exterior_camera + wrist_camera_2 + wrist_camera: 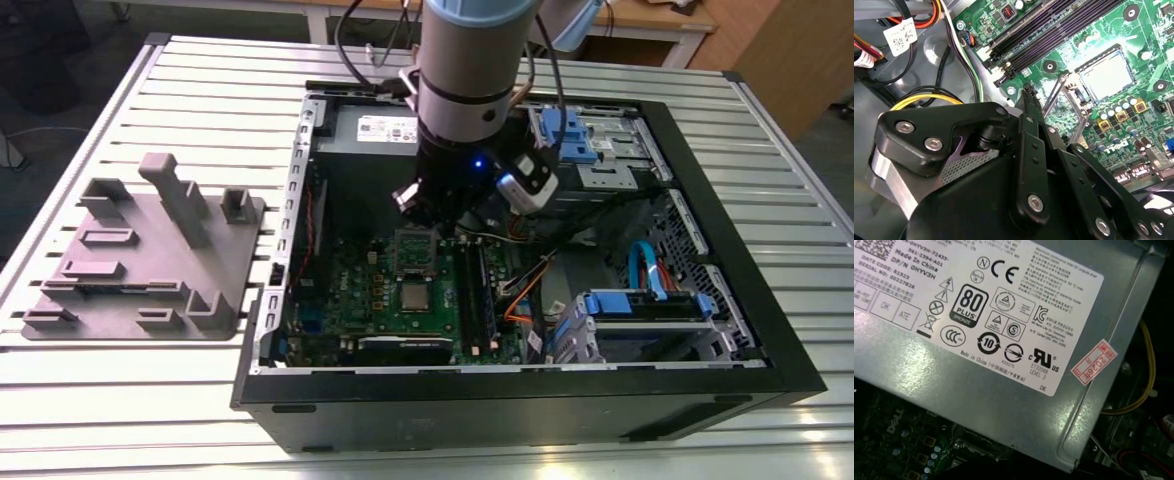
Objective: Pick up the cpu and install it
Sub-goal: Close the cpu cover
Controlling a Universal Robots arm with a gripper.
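Gripper (1026, 94): hangs over the board (1149, 45) inside the case (534, 405). It is closed, and I see nothing carried in it.
Cpu (1106, 75): appears to lie flat in its socket, past the gripper's tip and apart from it. In the exterior view it is the pale square just below the gripper.
Plate (1070, 100): the socket's metal hold-down stands raised, between the gripper's tip and the cpu and close to the tip.
Slots (1044, 30): long dark memory slots run beside the tip, on the far side from the black linkage.
Cables (924, 97): a yellow and black bundle loops behind the gripper's body.
Supply (1004, 405): a grey box close to the wrist.
Step, as judged: closing the plate over the chip, with the socket not yet clamped.
Doing it well: keep the chip level and square in the frame. Use no sudden force. Move straight and slowly, as the raised plate is the likeliest thing to snag.
Risk: a nudge to the plate could shift the chip.
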